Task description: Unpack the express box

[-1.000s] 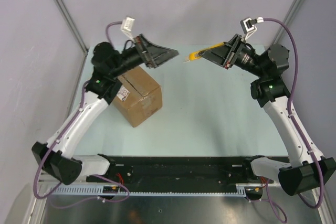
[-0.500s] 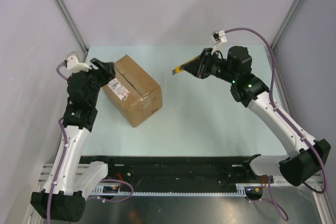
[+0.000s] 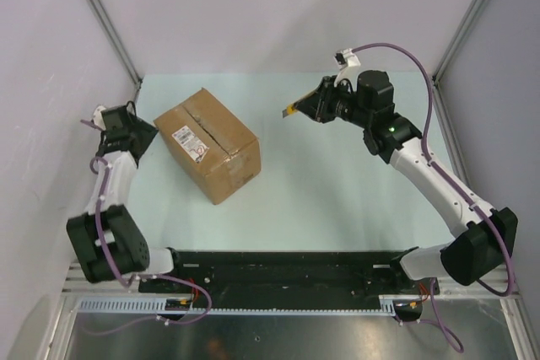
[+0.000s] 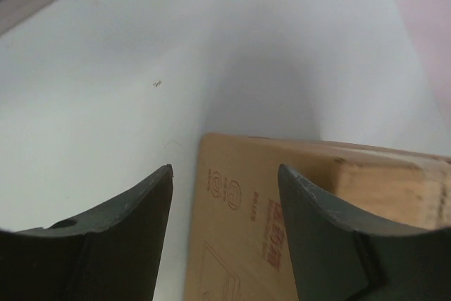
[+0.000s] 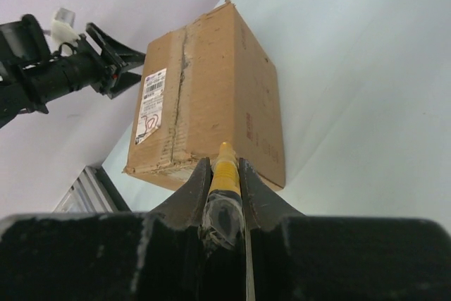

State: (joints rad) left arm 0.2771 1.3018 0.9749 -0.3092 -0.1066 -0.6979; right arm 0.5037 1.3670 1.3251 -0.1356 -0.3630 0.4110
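Observation:
The express box (image 3: 208, 142), brown cardboard with a white label, sits closed on the table at left of centre. It also shows in the right wrist view (image 5: 204, 103) and close up in the left wrist view (image 4: 296, 230). My left gripper (image 3: 145, 134) is open, low beside the box's left end, its jaws apart facing the box side (image 4: 225, 170). My right gripper (image 3: 305, 107) is shut on the yellow utility knife (image 5: 225, 174), held in the air to the right of the box with its tip (image 3: 287, 113) pointing at the box.
The pale table (image 3: 337, 183) is enclosed by grey walls with metal corner posts (image 3: 105, 18). A black base rail (image 3: 287, 271) runs along the near edge.
My left arm has folded back and down to the far left, leaving the box top uncovered. My right arm moved the knife lower and left toward the box.

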